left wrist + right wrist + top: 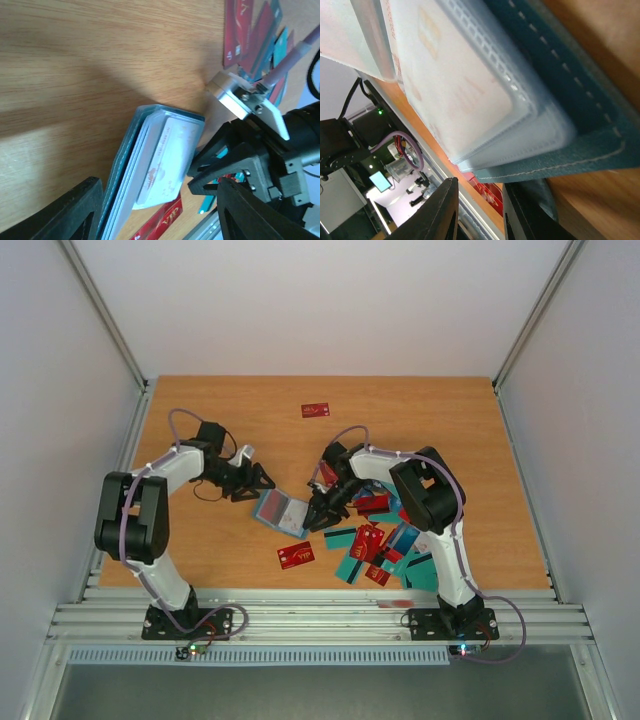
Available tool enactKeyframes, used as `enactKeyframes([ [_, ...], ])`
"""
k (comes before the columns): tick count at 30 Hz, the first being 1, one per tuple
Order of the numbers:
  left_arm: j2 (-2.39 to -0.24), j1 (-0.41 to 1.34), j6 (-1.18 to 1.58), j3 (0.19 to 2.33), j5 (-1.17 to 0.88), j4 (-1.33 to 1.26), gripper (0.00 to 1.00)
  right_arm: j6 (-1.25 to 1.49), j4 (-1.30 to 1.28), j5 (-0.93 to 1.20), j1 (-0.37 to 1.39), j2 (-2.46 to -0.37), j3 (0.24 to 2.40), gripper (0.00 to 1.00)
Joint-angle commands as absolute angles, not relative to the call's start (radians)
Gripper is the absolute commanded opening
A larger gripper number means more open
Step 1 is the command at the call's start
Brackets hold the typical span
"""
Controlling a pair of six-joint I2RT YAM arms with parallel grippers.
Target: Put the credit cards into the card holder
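My right end effector (322, 512) is narrow at the card holder's (280, 511) edge; can't tell if it pinches anything. My left end effector (250, 478) is wide, empty, just beside it. Holder lies open on the surface (200, 420), white card (167, 157) sleeved. I'd pin the cover w/ left, then slide credit cards (385, 545) in flat.

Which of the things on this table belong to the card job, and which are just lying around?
Job:
card holder, lying open
heap of credit cards right of it
red card just in front of it
lone red card at the far side

Not the job:
only the wooden table and the metal rails
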State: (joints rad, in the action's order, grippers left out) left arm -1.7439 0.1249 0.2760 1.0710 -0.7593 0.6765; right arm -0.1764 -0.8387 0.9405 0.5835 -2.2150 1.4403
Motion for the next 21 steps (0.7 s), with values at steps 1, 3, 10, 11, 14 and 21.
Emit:
enactKeyframes([
  [1, -1.701, 0.13, 0.306, 1.057, -0.829, 0.639, 0.64, -0.121, -0.868, 0.812, 0.57, -2.306, 1.423, 0.27],
  [3, -1.695, 0.133, 0.308, 1.058, -0.841, 0.639, 0.64, -0.12, -0.867, 0.807, 0.571, -2.308, 1.426, 0.27],
  [10, -1.684, 0.155, 0.315, 1.06, -0.863, 0.634, 0.64, -0.11, -0.868, 0.794, 0.57, -2.319, 1.45, 0.26],
  [11, -1.684, 0.16, 0.322, 1.061, -0.867, 0.629, 0.63, -0.108, -0.867, 0.793, 0.571, -2.322, 1.455, 0.26],
  [14, -1.686, 0.176, 0.342, 1.063, -0.871, 0.607, 0.63, -0.099, -0.864, 0.795, 0.57, -2.332, 1.472, 0.27],
  [21, -1.695, 0.233, 0.409, 1.058, -0.877, 0.55, 0.63, -0.093, -0.87, 0.785, 0.57, -2.327, 1.498, 0.26],
])
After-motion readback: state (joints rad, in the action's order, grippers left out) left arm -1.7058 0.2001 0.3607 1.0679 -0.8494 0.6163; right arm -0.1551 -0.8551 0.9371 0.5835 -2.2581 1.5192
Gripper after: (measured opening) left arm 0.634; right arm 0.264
